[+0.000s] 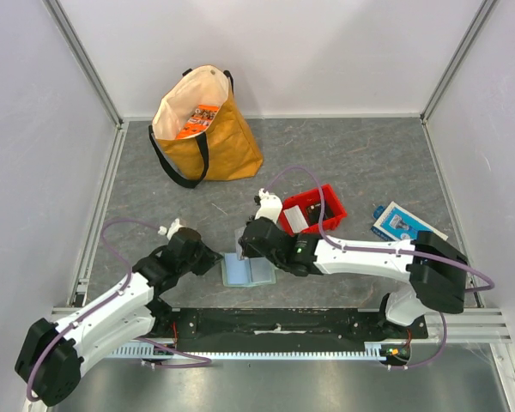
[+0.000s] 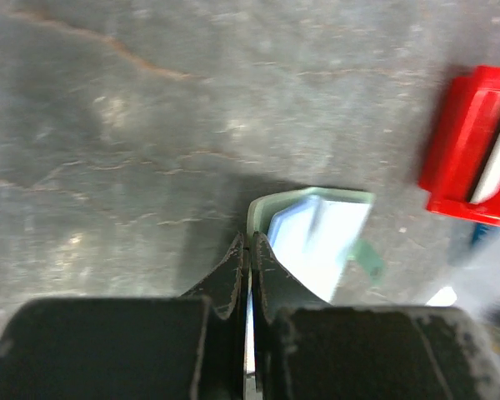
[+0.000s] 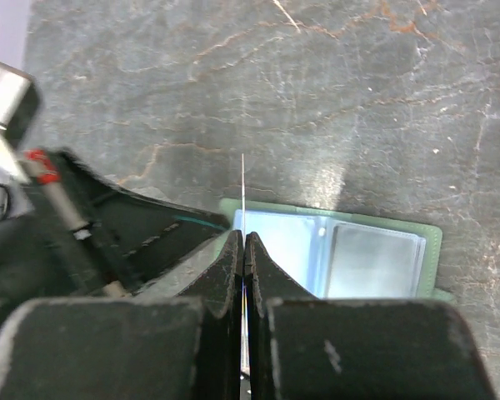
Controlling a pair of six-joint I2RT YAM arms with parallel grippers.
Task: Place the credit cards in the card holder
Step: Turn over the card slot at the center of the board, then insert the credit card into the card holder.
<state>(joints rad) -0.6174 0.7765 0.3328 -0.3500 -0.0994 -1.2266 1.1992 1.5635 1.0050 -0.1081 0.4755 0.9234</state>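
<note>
Right gripper (image 3: 244, 238) clenched on a credit card (image 3: 242, 182) held edge-on above the open card holder (image 1: 240, 273) at lower centre, left gripper (image 2: 250, 243) closed at its corner, pinch unclear; best lower the card's edge slowly into a clear pocket (image 3: 375, 262).

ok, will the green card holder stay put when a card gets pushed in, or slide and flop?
Probably slides: the card holder lies open, thin and flat on the smooth table, so it looks light. Its clear pockets look like soft film, likely to buckle. The left gripper, shut at its edge, may steady it.
</note>
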